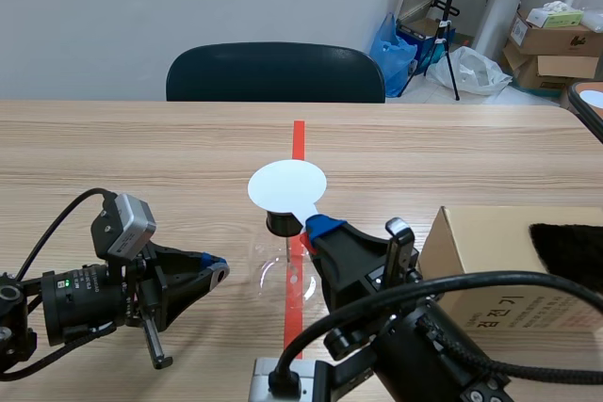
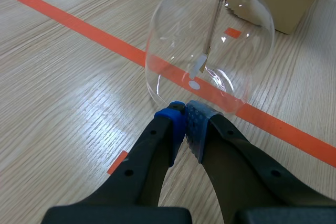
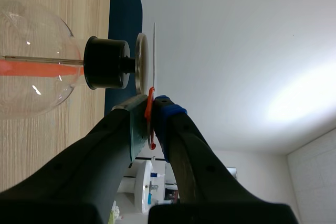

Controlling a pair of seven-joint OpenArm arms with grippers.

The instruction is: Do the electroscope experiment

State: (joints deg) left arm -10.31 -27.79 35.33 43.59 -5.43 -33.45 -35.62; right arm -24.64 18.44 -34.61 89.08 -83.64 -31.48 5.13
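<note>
One electroscope (image 1: pixel 281 265) stands mid-counter (image 1: pixel 141 157) on the tape line. The right end effector (image 3: pixel 151 109) is clamped on the white disc (image 1: pixel 287 185), just above the cap. The left end effector (image 2: pixel 186 114) is closed and empty beside the flask. Recommendation: keep the disc level and steady.

Left hand (image 2: pixel 185 115), fingers together, just beside glass flask (image 2: pixel 173 40).
</note>
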